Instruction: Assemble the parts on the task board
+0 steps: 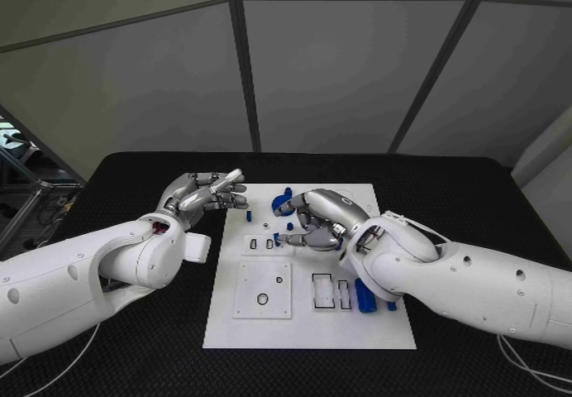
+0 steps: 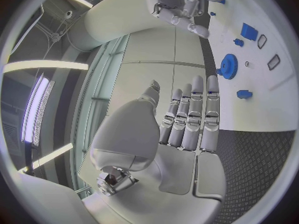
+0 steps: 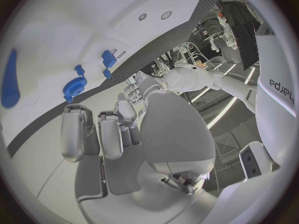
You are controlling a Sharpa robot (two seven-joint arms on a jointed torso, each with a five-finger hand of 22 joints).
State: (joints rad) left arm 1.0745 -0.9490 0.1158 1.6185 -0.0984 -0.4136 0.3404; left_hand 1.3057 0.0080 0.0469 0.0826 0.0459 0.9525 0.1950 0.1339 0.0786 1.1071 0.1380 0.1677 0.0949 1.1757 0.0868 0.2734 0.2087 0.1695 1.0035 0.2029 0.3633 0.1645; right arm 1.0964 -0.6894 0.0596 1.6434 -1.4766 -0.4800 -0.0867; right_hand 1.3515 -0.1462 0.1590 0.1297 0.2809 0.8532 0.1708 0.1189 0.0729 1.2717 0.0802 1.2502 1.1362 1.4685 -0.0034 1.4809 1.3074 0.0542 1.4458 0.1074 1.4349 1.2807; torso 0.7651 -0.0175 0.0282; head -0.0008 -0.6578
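Left hand: the left hand (image 1: 209,193) hangs beside the left edge of the task board (image 1: 358,327), near its far end. Its fingers (image 2: 194,115) lie straight and side by side, the thumb off to one side; nothing is in it.
Right hand: the right hand (image 1: 320,219) is over the far-middle part of the board, its back to the head camera, fingers curled downward. In its own wrist view the fingers (image 3: 77,132) are bent and close together. Whether they pinch a small piece I cannot tell.
Nearest part: a blue gear (image 2: 229,66) lies flat on the board's far end, just beyond the right hand's fingertips; the head view shows it as a blue shape (image 1: 283,201) at that hand's far-left side. Being round, it has no long axis to line up.
Small parts: two small blue pegs (image 1: 248,217) stand on the board between the two hands.
Long parts: elongated blue pieces (image 1: 364,295) lie by the board's right edge, under the right forearm, long axis running from near to far.
Sockets: dark-outlined recesses (image 1: 324,291) sit in the board's middle and near half, unfilled.
Judgement: the right hand is nearer the gear and likely takes it; the left hand is nearer the pegs.
Risk: a curled hand, if lowered to the board, could knock the pegs.
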